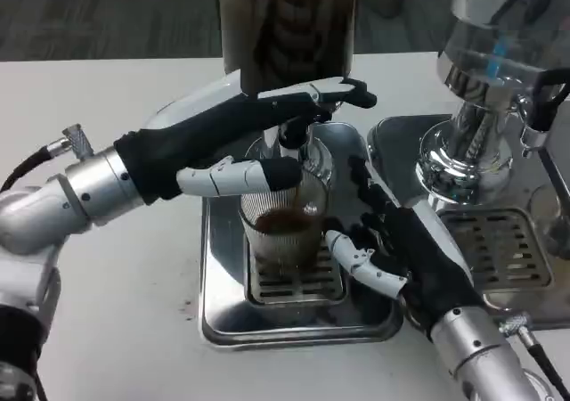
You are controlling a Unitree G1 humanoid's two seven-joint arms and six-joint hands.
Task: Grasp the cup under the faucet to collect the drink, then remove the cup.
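Cup [285, 227]: clear ribbed glass, upright on the slotted grate of the steel drip tray [223, 321], directly under the faucet [294, 134]; dark drink fills its lower part.
Left hand [258, 138]: reaches across at the faucet, fingers stretched over the tap lever, thumb above the cup's rim; grasp on the lever cannot be told.
Right hand [401, 245]: beside the cup's right side, fingers spread apart, holding nothing.
Second dispenser [490, 89]: chrome, at right, with its own tray [525, 285].

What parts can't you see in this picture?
- Head view: the left hand hides the clear ribbed glass cup's rim.
- The dark drink dispenser is cut off by the top edge.
- Whether the right hand touches the cup: unclear.
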